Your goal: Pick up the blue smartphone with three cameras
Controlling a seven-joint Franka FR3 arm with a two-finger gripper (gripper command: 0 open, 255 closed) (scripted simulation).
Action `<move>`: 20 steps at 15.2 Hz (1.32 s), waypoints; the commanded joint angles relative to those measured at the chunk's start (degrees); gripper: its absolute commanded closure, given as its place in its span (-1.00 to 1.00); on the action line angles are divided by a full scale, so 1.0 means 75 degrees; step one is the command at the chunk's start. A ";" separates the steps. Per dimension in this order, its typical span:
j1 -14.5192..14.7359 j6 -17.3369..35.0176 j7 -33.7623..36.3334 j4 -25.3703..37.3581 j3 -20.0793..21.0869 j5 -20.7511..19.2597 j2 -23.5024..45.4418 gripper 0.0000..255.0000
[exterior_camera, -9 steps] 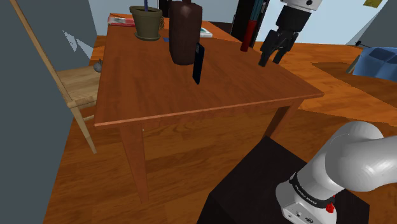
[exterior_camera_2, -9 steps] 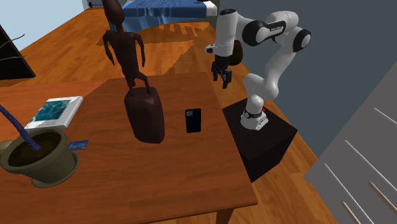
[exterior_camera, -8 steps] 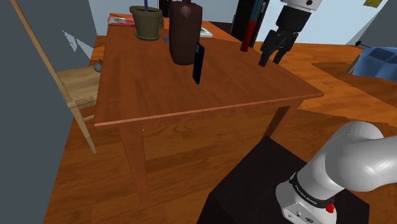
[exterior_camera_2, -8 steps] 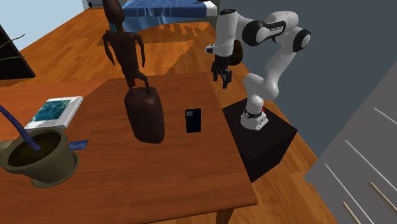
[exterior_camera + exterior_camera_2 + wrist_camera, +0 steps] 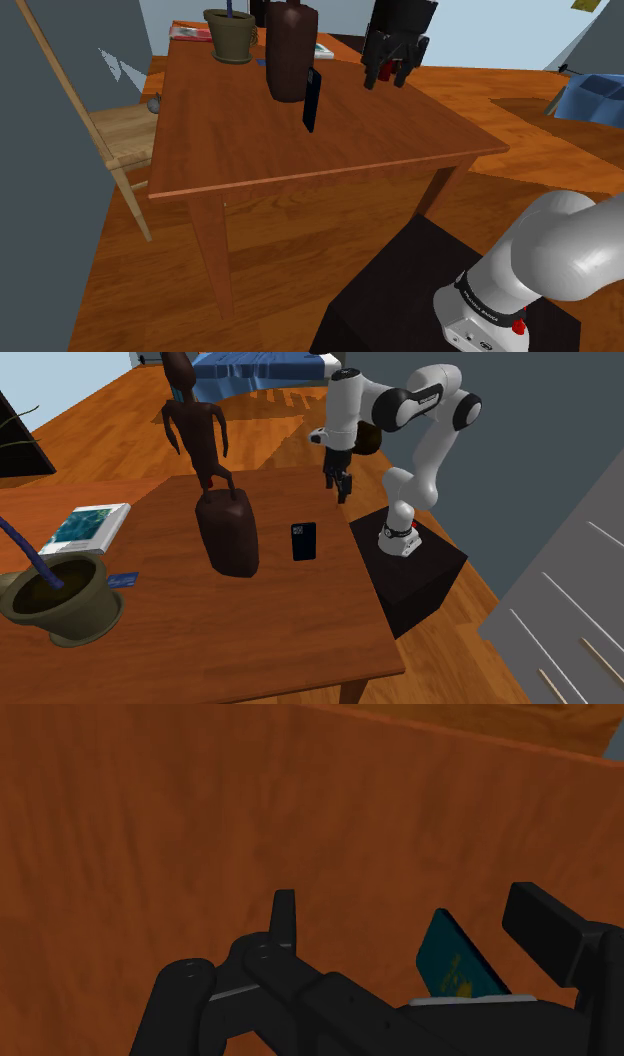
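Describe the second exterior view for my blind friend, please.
A white robot arm hangs its black end effector above a corner of a wooden table, short of a dark blue smartphone. Beside the phone stands a dark brown figure statue, with a green pot and a book farther off.

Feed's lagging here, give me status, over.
Gripper open, over table edge, short of phone. Phone untouched on table. Brown statue close beside it.
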 commanded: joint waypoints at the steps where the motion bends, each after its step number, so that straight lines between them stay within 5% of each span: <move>1: -0.0019 0.0013 0.0445 0.0626 0.0201 0.0009 0.0669 -1.00; 11: 0.0071 -0.0634 0.2502 0.4376 0.0860 -0.0446 0.4008 -1.00; 20: 0.0072 0.0187 0.2505 0.3403 0.0842 -0.0422 0.3857 -1.00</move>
